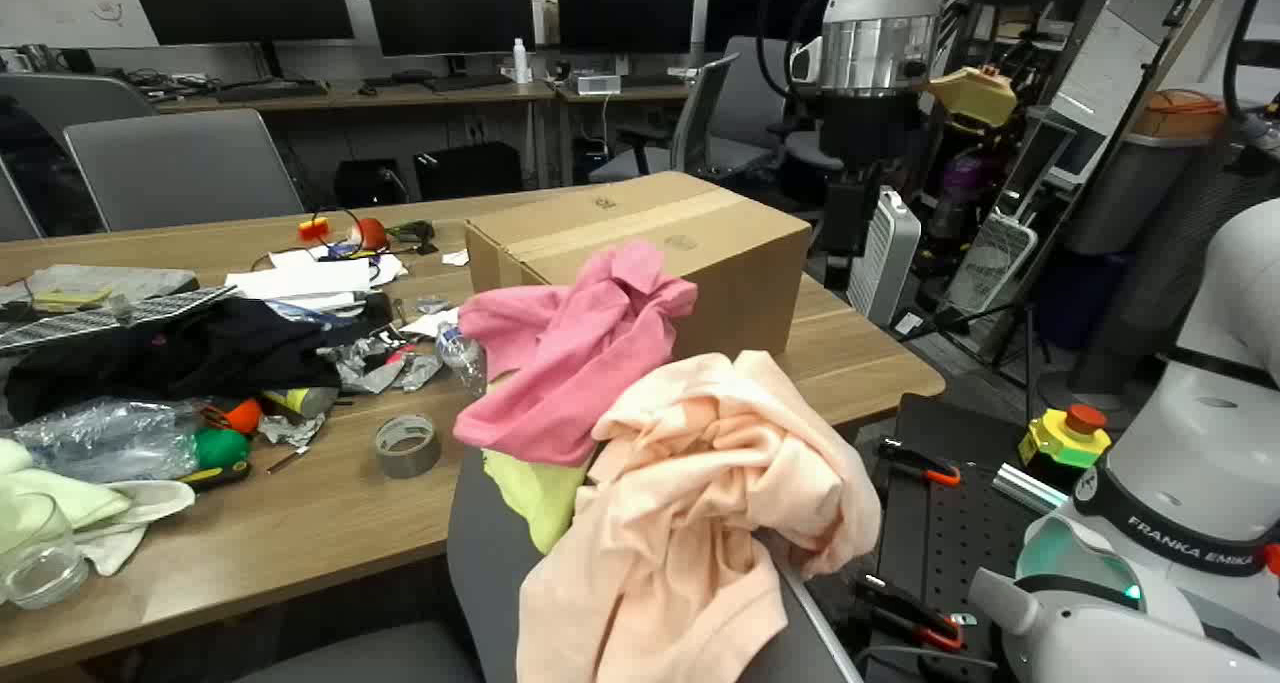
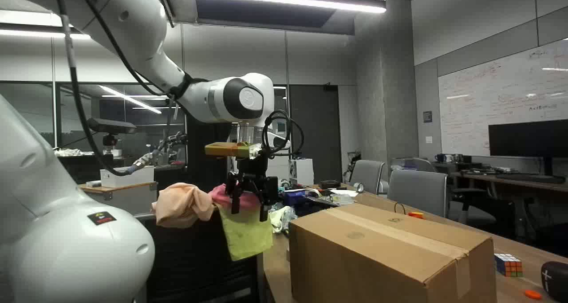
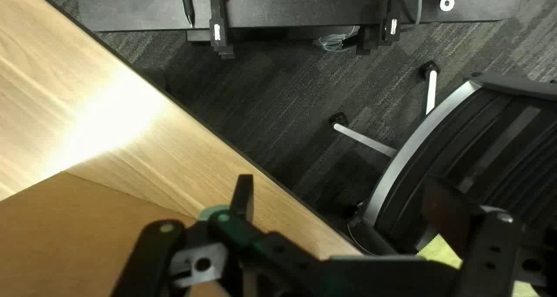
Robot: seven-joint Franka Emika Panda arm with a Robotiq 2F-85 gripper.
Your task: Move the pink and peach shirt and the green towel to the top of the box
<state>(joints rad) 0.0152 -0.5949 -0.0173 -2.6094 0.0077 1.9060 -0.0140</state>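
Observation:
The pink shirt and the bulky peach shirt lie draped over a chair back beside the table. Under the pink one, the lime-green towel hangs down the chair back; only a corner of this towel shows in the wrist view. On the table stands the closed cardboard box, its taped top bare. My gripper points downward above the gap between chair and box, its fingers spread with nothing between them. In the wrist view the gripper is likewise wide apart over table edge and floor.
Clutter covers the table's far side: a tape roll, a plastic bottle, black cloth and a pale mint bundle. A Rubik's cube and a dark speaker sit beyond the box. The chair back rises beside the table edge.

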